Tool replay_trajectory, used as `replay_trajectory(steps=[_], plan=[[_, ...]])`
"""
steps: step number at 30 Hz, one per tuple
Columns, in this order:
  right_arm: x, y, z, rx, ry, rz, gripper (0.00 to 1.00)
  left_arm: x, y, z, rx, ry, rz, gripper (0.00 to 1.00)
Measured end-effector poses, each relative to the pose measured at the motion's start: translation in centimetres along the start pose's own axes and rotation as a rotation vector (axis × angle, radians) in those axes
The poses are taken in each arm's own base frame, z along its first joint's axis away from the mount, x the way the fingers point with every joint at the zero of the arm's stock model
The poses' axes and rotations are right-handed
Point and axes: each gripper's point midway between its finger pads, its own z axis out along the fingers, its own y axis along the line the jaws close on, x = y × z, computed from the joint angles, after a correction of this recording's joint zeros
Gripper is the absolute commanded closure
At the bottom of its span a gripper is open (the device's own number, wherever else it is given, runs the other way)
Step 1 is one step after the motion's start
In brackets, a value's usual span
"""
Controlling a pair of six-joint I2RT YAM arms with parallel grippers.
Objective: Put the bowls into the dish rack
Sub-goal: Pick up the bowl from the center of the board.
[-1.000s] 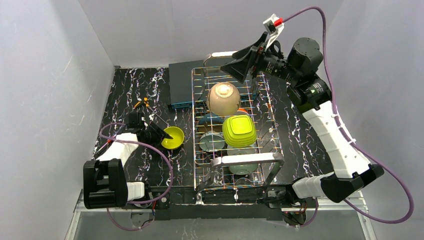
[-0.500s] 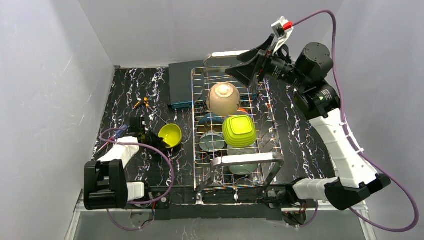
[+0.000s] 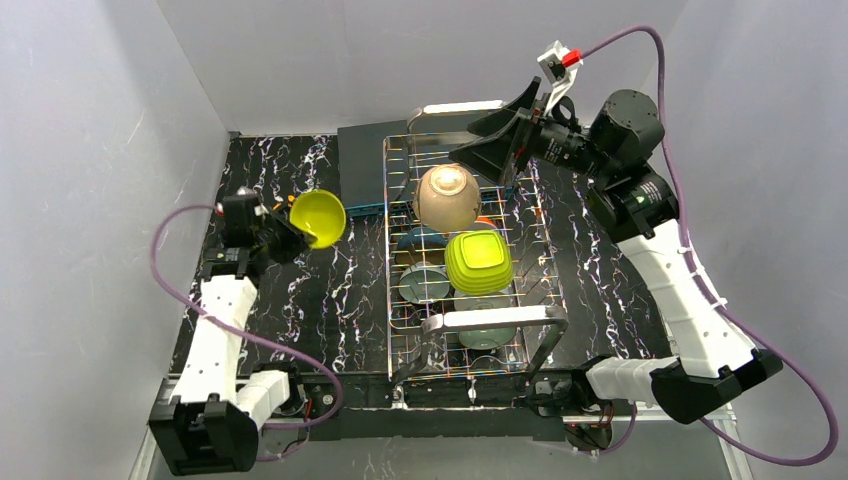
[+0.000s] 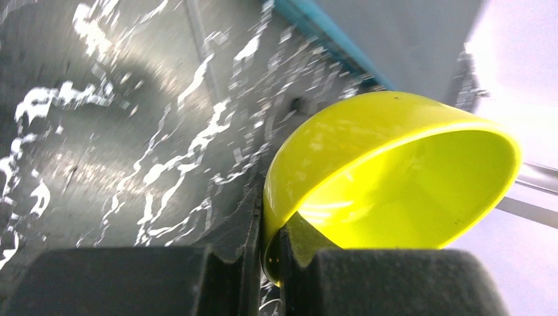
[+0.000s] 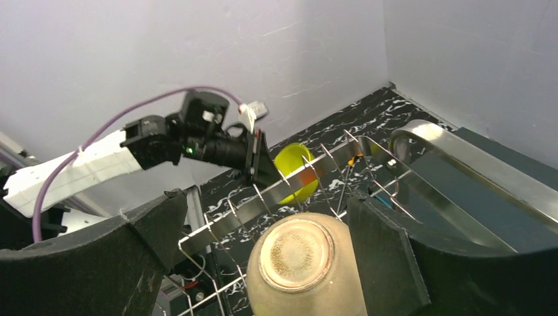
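One lime-yellow round bowl (image 3: 320,216), glossy, tilted, rim pinched by left hand (image 4: 268,260)

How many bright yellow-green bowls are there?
2. The round bowl is pinched by the left gripper, left of the dish rack; the squarish bowl sits inside the rack, near its middle. Another could hide beneath it.

There is one dish rack (image 3: 495,318) and one dark box (image 3: 358,165). Five bowls show clearly: round yellow bowl (image 3: 318,218), beige bowl (image 3: 447,197), square lime bowl (image 3: 478,262), dark bowl (image 3: 420,241), second dark bowl (image 3: 425,286).
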Motion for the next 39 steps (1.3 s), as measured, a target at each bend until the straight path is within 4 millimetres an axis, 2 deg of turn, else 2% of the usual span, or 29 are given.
replay_trajectory(steps=[3,7,11,17,21,27,32,39], plan=[[0.0,0.4,0.1,-0.027,-0.005,0.017,0.01,-3.2,-4.7,-4.0,0.127,-0.122,0.064,1.00],[0.2,0.8,0.2,-0.055,-0.005,0.057,0.01,-5.4,-9.1,-8.4,0.260,-0.212,0.130,1.00],[-0.2,1.7,0.4,-0.098,-0.016,0.086,0.01,-6.2,-12.3,-11.6,0.371,-0.246,0.188,1.00],[-0.2,2.7,0.7,-0.180,-0.022,0.138,0.01,-6.2,-17.0,-15.8,0.570,-0.268,0.268,1.00],[0.3,3.5,1.4,-0.215,-0.012,0.170,0.01,-4.3,-20.1,-17.8,0.702,-0.225,0.329,1.00],[2.6,6.3,3.3,-0.287,0.046,0.189,0.01,0.7,-24.5,-19.2,0.858,-0.080,0.439,1.00],[3.5,6.8,4.0,-0.285,0.061,0.186,0.01,3.5,-26.3,-19.3,0.918,0.003,0.470,1.00],[3.9,6.9,4.5,-0.256,0.058,0.177,0.01,4.5,-26.9,-19.8,0.942,0.009,0.476,1.00]])
